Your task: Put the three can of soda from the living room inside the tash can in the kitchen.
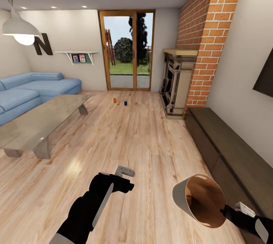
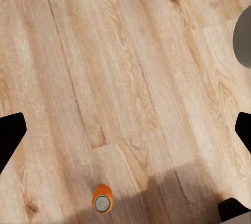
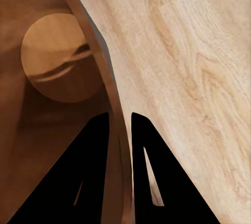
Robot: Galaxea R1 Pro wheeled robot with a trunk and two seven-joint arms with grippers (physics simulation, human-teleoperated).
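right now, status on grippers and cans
Left gripper open above orange can. Right gripper shut on bin rim. Two cans far off by doors. Floor path unobstructed.

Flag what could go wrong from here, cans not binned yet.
1. The right pincer pinches only the trash can by its rim wall, and the bin hangs tilted; it may slip or spill cans dropped in.
2. The left pincer is open over an orange can that sits off-centre; closing now could miss or topple it.
3. The other orange can and blue can stand far off by the glass doors.
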